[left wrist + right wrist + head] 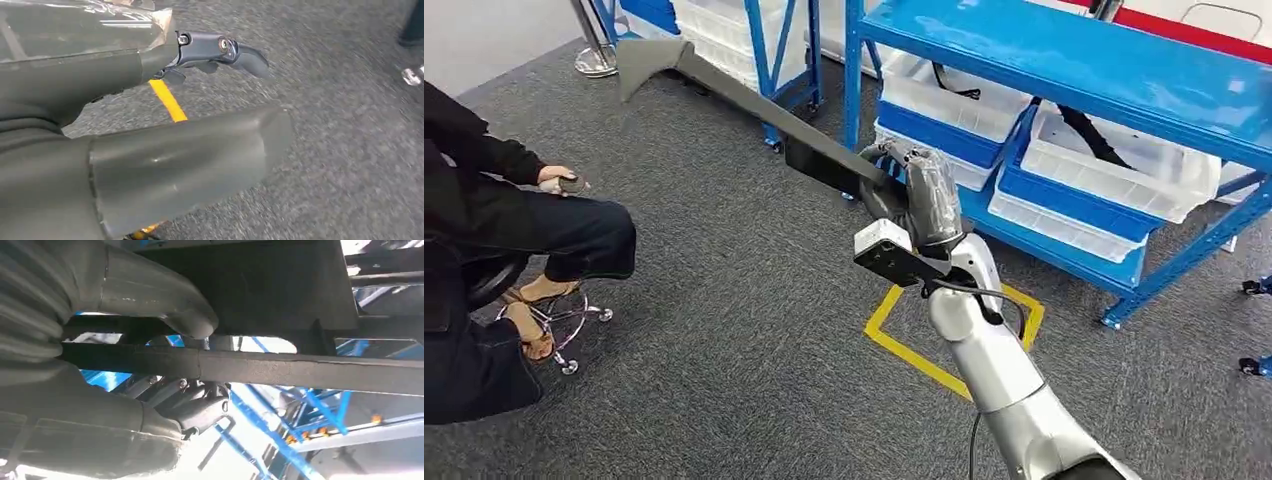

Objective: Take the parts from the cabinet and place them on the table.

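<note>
Grey carpet (724, 300), yellow floor marking (894, 345), blue cabinet (1064, 50) apparently near.

- The right hand (914, 195) covers the gripped section of the long grey part (754, 105).
- The seated person (494, 250) is cut off by the frame edge.
- The carpet (340, 150) is motion-blurred in the left wrist view.
</note>
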Controlling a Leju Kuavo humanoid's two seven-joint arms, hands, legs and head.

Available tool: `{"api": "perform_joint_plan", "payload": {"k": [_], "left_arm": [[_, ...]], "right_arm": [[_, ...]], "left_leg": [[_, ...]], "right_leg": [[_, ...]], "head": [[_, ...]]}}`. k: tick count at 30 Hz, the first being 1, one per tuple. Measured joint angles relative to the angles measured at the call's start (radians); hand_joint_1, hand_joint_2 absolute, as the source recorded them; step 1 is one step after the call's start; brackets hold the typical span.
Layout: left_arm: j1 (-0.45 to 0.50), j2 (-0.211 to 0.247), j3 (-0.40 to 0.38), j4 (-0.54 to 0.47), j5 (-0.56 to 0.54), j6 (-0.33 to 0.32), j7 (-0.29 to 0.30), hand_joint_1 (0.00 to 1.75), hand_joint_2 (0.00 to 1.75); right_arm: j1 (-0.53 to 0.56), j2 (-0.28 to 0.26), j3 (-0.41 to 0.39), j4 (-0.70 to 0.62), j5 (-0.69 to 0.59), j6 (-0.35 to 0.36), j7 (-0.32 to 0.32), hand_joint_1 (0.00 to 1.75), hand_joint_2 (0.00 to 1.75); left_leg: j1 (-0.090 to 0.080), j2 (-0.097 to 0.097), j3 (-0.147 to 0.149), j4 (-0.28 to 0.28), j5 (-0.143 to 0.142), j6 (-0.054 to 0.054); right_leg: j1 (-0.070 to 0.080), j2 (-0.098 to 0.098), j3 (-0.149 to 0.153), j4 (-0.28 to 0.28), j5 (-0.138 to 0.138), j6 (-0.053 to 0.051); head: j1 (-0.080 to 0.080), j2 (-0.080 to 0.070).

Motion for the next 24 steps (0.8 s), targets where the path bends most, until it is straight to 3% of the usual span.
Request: {"api": "perform_joint_plan", "payload": {"k": [1, 2, 5, 6, 7, 8, 9, 11, 12, 13, 14, 15, 16, 17, 18, 19, 20, 21, 22, 23, 24], "left_arm": [[0.001, 0.0, 0.003, 0.0, 0.005, 0.002, -0.004, 0.0, 0.0], [0.003, 0.0, 0.007, 0.0, 0.011, 0.006, -0.007, 0.0, 0.0], [0.02, 0.001, 0.021, 0.0, 0.022, 0.008, -0.017, 0.0, 0.0], [0.026, 0.006, 0.025, 0.0, 0.025, 0.008, -0.019, 0.0, 0.0], [0.031, 0.008, 0.028, 0.0, 0.029, 0.008, -0.023, 0.0, 0.0], [0.033, 0.007, 0.029, 0.0, 0.031, 0.008, -0.027, 0.0, 0.0], [0.032, 0.009, 0.033, 0.0, 0.032, 0.008, -0.03, 0.0, 0.0], [0.033, 0.009, 0.039, 0.001, 0.032, 0.008, -0.032, 0.0, 0.0], [0.036, 0.008, 0.041, 0.001, 0.032, 0.008, -0.032, 0.0, 0.0], [0.037, 0.008, 0.043, 0.001, 0.032, 0.008, -0.033, 0.0, 0.0], [0.038, 0.01, 0.044, 0.001, 0.033, 0.008, -0.033, 0.0, 0.0], [0.038, 0.011, 0.045, 0.001, 0.033, 0.008, -0.033, 0.0, 0.0], [0.038, 0.011, 0.045, 0.001, 0.032, 0.008, -0.034, 0.0, 0.0], [0.035, 0.004, 0.045, 0.002, 0.032, 0.007, -0.035, 0.0, 0.0], [0.034, 0.005, 0.045, 0.002, 0.031, 0.006, -0.035, 0.0, 0.0], [0.034, 0.005, 0.045, 0.002, 0.026, 0.007, -0.037, 0.0, 0.0], [0.035, 0.006, 0.045, 0.002, 0.023, 0.007, -0.037, 0.0, 0.0], [0.035, 0.007, 0.045, 0.002, 0.022, 0.007, -0.037, 0.0, 0.0], [0.036, 0.009, 0.045, 0.002, 0.021, 0.007, -0.037, 0.0, 0.0], [0.035, 0.007, 0.045, 0.002, 0.02, 0.007, -0.036, 0.0, 0.0], [0.033, 0.008, 0.045, 0.002, 0.017, 0.006, -0.035, 0.0, 0.0]], "right_arm": [[-0.007, 0.004, 0.002, 0.004, -0.005, 0.003, -0.003, 1.75, 1.75], [-0.014, 0.008, 0.004, 0.011, -0.008, 0.003, -0.007, 1.75, 1.75], [-0.032, 0.022, 0.01, 0.026, -0.013, 0.007, -0.01, 1.75, 1.75], [-0.039, 0.027, 0.013, 0.031, -0.015, 0.009, -0.011, 1.75, 1.75], [-0.045, 0.033, 0.016, 0.034, -0.017, 0.01, -0.012, 1.75, 1.75], [-0.05, 0.039, 0.021, 0.038, -0.019, 0.01, -0.013, 1.75, 1.75], [-0.054, 0.042, 0.024, 0.042, -0.023, 0.011, -0.015, 1.75, 1.75], [-0.055, 0.045, 0.026, 0.048, -0.025, 0.011, -0.015, 1.75, 1.75], [-0.055, 0.047, 0.027, 0.053, -0.025, 0.011, -0.015, 1.75, 1.75], [-0.056, 0.049, 0.028, 0.057, -0.025, 0.011, -0.015, 1.75, 1.75], [-0.056, 0.05, 0.029, 0.06, -0.026, 0.011, -0.015, 1.75, 1.75], [-0.056, 0.05, 0.031, 0.061, -0.026, 0.011, -0.015, 1.75, 1.75], [-0.058, 0.052, 0.031, 0.062, -0.026, 0.011, -0.015, 1.75, 1.75], [-0.061, 0.054, 0.031, 0.062, -0.026, 0.011, -0.015, 1.75, 1.75], [-0.066, 0.054, 0.03, 0.062, -0.027, 0.011, -0.015, 1.75, 1.75], [-0.068, 0.055, 0.031, 0.063, -0.027, 0.011, -0.015, 1.75, 1.75], [-0.067, 0.054, 0.031, 0.063, -0.027, 0.01, -0.015, 1.75, 1.75], [-0.066, 0.054, 0.031, 0.063, -0.027, 0.01, -0.013, 1.75, 1.75], [-0.065, 0.053, 0.03, 0.063, -0.027, 0.009, -0.012, 1.75, 1.75], [-0.063, 0.052, 0.031, 0.063, -0.027, 0.009, -0.012, 1.75, 1.75], [-0.063, 0.049, 0.03, 0.062, -0.027, 0.007, -0.013, 1.75, 1.75]], "left_leg": [[0.0, -0.008, -0.002, 0.002, 0.001, -0.002], [-0.007, -0.015, -0.005, 0.006, 0.0, -0.009], [0.001, -0.029, -0.01, -0.001, 0.006, -0.027], [0.0, -0.035, -0.013, 0.0, 0.006, -0.034], [0.004, -0.017, -0.014, 0.009, -0.001, -0.035], [0.001, 0.024, -0.032, 0.047, -0.03, -0.042], [0.005, 0.047, -0.07, 0.123, -0.072, -0.049], [0.012, 0.061, -0.147, 0.273, -0.133, -0.061], [0.018, 0.064, -0.167, 0.308, -0.137, -0.067], [0.025, 0.069, -0.162, 0.294, -0.119, -0.072], [0.032, 0.075, -0.135, 0.241, -0.087, -0.077], [0.038, 0.086, -0.09, 0.16, -0.048, -0.082], [0.044, 0.113, -0.033, 0.067, -0.014, -0.09], [0.04, 0.147, -0.009, 0.022, -0.02, -0.097], [0.037, 0.129, -0.011, 0.023, -0.015, -0.079], [0.029, 0.12, -0.015, 0.024, -0.015, -0.065], [0.02, 0.111, -0.017, 0.024, -0.015, -0.055], [0.013, 0.098, -0.017, 0.022, -0.014, -0.043], [0.017, 0.09, -0.01, 0.015, -0.009, -0.03], [0.015, 0.083, -0.01, 0.015, -0.009, -0.024], [0.013, 0.077, -0.011, 0.015, -0.008, -0.015]], "right_leg": [[-0.001, 0.03, 0.043, -0.089, 0.03, 0.0], [0.003, 0.041, 0.051, -0.111, 0.03, -0.005], [0.011, 0.021, 0.054, -0.113, 0.037, -0.017], [-0.005, 0.012, 0.06, -0.123, 0.044, -0.026], [-0.012, 0.002, 0.065, -0.132, 0.05, -0.033], [-0.011, -0.004, 0.067, -0.135, 0.05, -0.044], [-0.01, -0.013, 0.067, -0.135, 0.05, -0.047], [-0.008, -0.033, 0.067, -0.135, 0.049, -0.047], [-0.008, -0.042, 0.066, -0.135, 0.048, -0.047], [-0.009, -0.051, 0.067, -0.135, 0.048, -0.047], [-0.011, -0.059, 0.067, -0.134, 0.046, -0.042], [-0.014, -0.067, 0.07, -0.133, 0.043, -0.038], [-0.016, -0.074, 0.072, -0.129, 0.037, -0.027], [-0.007, -0.08, 0.068, -0.123, 0.031, -0.017], [-0.002, -0.084, 0.065, -0.115, 0.026, -0.009], [0.001, -0.091, 0.069, -0.12, 0.028, -0.001], [0.002, -0.099, 0.073, -0.126, 0.029, 0.009], [-0.004, -0.111, 0.078, -0.129, 0.028, 0.018], [-0.011, -0.104, 0.07, -0.121, 0.02, 0.026], [-0.014, -0.066, 0.059, -0.089, 0.001, 0.021], [-0.014, -0.04, 0.027, -0.025, -0.029, 0.012]], "head": [[0.0, 0.0], [-0.001, 0.0], [0.0, 0.0], [-0.001, 0.0], [0.0, 0.0], [-0.006, 0.0], [-0.008, 0.0], [-0.008, 0.0], [-0.008, 0.0], [-0.008, 0.0], [-0.008, 0.0], [-0.008, 0.0], [-0.008, 0.0], [-0.012, 0.0], [-0.013, 0.0], [-0.002, 0.0], [-0.002, 0.0], [-0.002, 0.0], [-0.002, 0.0], [0.0, 0.0], [0.0, 0.0]]}}
